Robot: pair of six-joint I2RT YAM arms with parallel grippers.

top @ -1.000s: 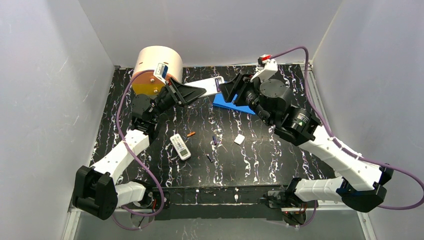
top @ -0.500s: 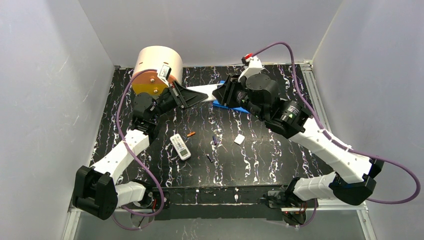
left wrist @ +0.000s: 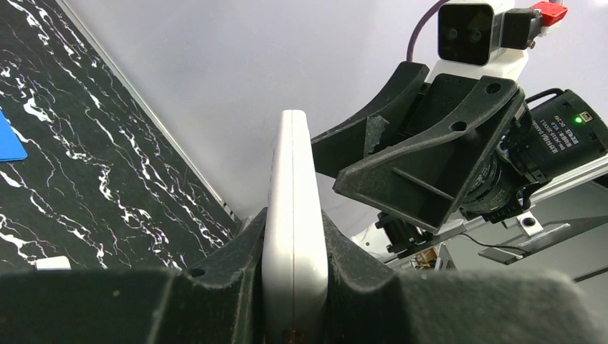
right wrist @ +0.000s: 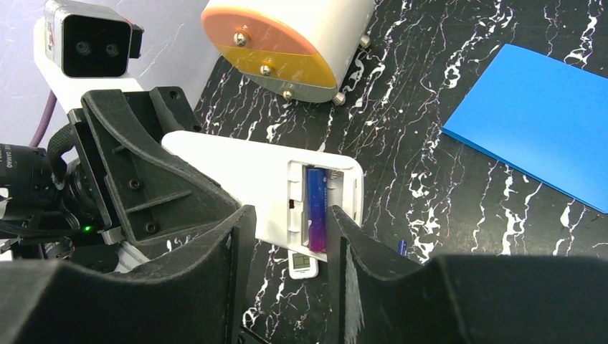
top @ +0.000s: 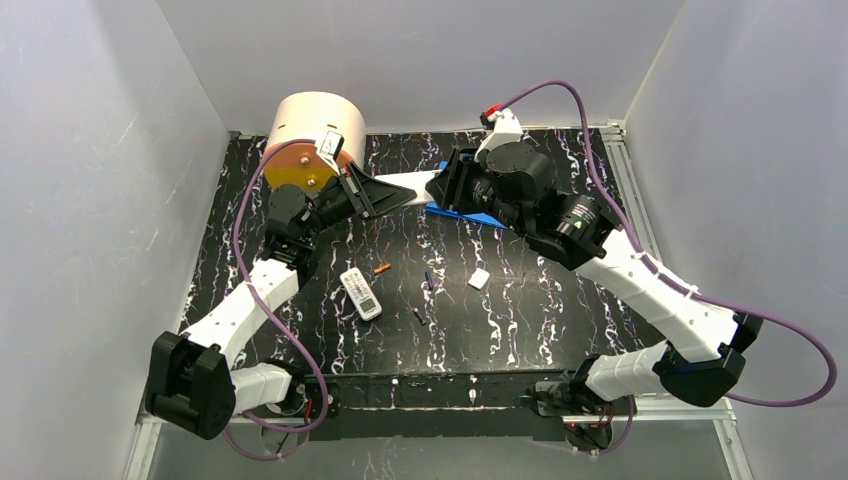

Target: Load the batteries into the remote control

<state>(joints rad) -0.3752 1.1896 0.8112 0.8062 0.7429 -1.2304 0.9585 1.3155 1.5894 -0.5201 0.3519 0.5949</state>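
From above you have a black, white-veined bench point(top: 520, 320) boxed in by pale walls point(top: 100, 150); a white drum point(top: 313, 135) with an orange face lies at the far left, a blue sheet point(top: 470, 215) lies flat at the far middle; on the open bench a small remote point(top: 361, 294) lies beside an orange battery point(top: 381, 268), with a purple battery point(top: 430, 280), a dark battery point(top: 419, 314) and a white chip point(top: 479, 278) near it; both arms reach to the far side, where your left hand point(top: 375, 192) holds a white remote point(top: 405, 188) off the bench, pointing it at your right hand point(top: 448, 182), which meets its far end. From the left wrist, your left hand point(left wrist: 294, 236) is clamped on the white remote point(left wrist: 294, 179), seen edge-on, with the right hand point(left wrist: 387, 154) just past its tip; bench point(left wrist: 86, 143) and wall point(left wrist: 215, 57) lie behind. From the right wrist, your right hand point(right wrist: 290, 229) has its fingers point(right wrist: 229, 244) apart, either side of the white remote's point(right wrist: 244, 172) open compartment, where a loaded battery point(right wrist: 316, 208), purple, sits; whether a finger touches it you cannot tell; the drum point(right wrist: 287, 36) and blue sheet point(right wrist: 538, 115) lie beyond.
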